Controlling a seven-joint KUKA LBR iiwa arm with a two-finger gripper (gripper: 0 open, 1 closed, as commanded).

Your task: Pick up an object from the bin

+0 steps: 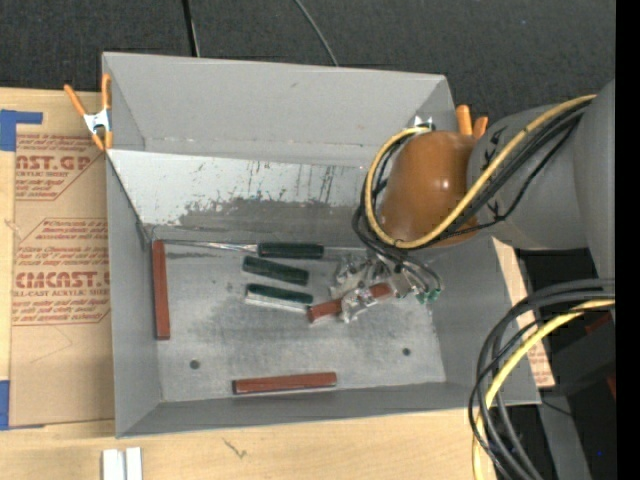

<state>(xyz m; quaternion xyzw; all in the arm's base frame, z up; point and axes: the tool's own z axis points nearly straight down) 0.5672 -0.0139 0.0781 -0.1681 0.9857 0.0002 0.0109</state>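
So the short brown bar is the one in play here, lying flat and a bit slanted on the floor of the bin, roughly 3 o'clock from the floor's middle. The gripper is right down over its 2 o'clock end, but honestly I can't tell if it's open or clamped, too much metal and cable bunched up there. The bar looks stiff and light to me, wood or plastic maybe, smooth-faced so probably a bit slippy, and I'd guess not fragile. I'd take it across the narrow width near the middle, since a hold out at the tip would likely let the far end droop or twist. Nearest neighbours are three green bars lying loosely at its 9 to 10 o'clock. The lowest one sits just beside its 8 o'clock tip, so that one could get nudged. A long brown bar lies at 6 o'clock by the front wall and a left brown bar at 9 o'clock along the left wall, both well apart. Nothing lies on top of the short one.
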